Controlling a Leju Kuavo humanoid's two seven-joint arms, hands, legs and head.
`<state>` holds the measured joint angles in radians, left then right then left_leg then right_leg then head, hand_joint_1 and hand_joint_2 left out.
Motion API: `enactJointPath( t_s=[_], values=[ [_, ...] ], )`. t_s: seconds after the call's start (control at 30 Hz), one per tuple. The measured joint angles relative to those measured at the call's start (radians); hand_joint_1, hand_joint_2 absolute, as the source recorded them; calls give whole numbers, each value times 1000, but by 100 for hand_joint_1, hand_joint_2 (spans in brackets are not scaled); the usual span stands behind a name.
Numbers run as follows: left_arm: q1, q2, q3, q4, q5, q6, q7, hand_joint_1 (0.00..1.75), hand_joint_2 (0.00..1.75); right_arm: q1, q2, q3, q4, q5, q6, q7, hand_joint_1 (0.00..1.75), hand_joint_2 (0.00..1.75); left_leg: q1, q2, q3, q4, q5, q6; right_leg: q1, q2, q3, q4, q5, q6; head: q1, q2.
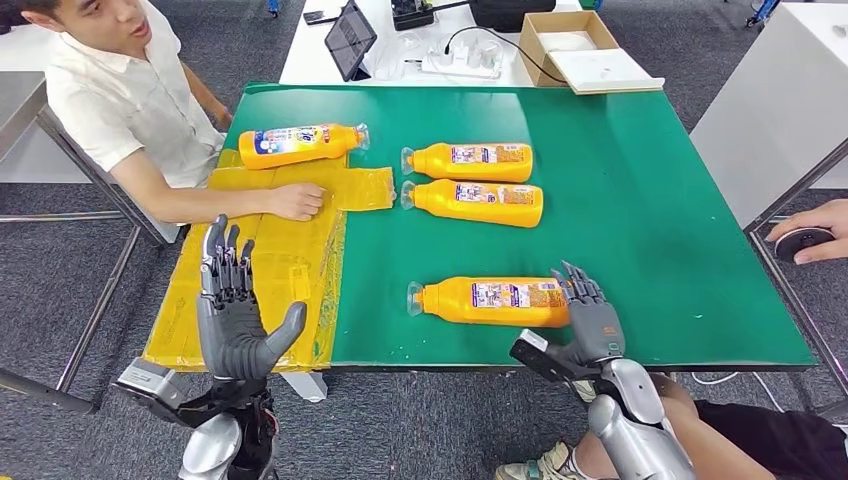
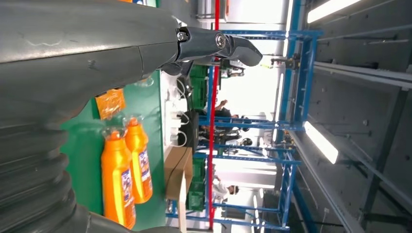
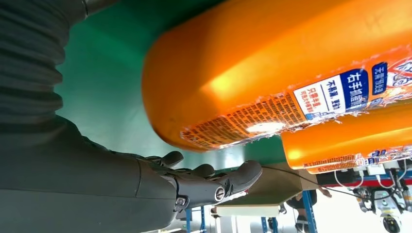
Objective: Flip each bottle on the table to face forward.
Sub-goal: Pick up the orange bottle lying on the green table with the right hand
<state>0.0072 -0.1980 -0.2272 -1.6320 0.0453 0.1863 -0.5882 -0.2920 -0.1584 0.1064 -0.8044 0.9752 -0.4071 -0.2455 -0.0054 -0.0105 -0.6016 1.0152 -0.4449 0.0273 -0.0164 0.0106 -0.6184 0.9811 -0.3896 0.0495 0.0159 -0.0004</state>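
Four orange bottles lie on their sides on the green table (image 1: 640,200). One with a blue front label (image 1: 300,143) rests at the back left, partly on a yellow sheet (image 1: 270,260). Two bottles (image 1: 470,161) (image 1: 475,202) lie side by side mid-table, and the left wrist view shows them too (image 2: 116,179) (image 2: 138,160). The nearest bottle (image 1: 490,301) (image 3: 291,73) shows its white back label. My right hand (image 1: 590,312) (image 3: 209,182) is at this bottle's base end, fingers spread, holding nothing. My left hand (image 1: 232,310) (image 2: 214,43) is raised, open and empty, over the yellow sheet.
A person sits at the left with a hand (image 1: 297,200) on the yellow sheet. Another person's hand (image 1: 810,240) rests on a dark object at the right. Behind the green table stand a tablet (image 1: 350,40) and a cardboard box (image 1: 580,45) on a white table.
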Motion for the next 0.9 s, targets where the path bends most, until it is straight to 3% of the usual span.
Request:
enactJointPath(
  t_s=[0.73, 0.77, 0.87, 0.9],
  values=[
    [-24, 0, -23, 49, 31, -19, 16, 0, 175, -127, 28, 37, 167, 11, 28, 4, 0, 175, 0, 1, 4, 0, 0, 0, 0, 0, 4, 0, 0, 0, 0, 0],
    [-26, 0, -24, 51, 33, -21, 17, 0, 175, -136, 32, 39, 180, 8, 35, 3, 14, 175, 0, 1, 4, 0, 0, 0, 0, 0, 4, 0, 0, 0, 0, 0],
    [-36, 0, -29, 58, 40, -27, 20, 0, 175, -169, 40, 45, 223, -16, 116, 2, 143, 175, 0, 2, 5, 0, 0, 0, 0, 0, 4, 0, 0, 0, 0, 0],
    [-39, 0, -31, 61, 44, -29, 22, 0, 175, -182, 41, 48, 239, -25, 158, 3, 172, 175, 0, 2, 6, 0, 0, 0, 0, 1, 5, 0, 0, 0, 0, 0]
  ],
)
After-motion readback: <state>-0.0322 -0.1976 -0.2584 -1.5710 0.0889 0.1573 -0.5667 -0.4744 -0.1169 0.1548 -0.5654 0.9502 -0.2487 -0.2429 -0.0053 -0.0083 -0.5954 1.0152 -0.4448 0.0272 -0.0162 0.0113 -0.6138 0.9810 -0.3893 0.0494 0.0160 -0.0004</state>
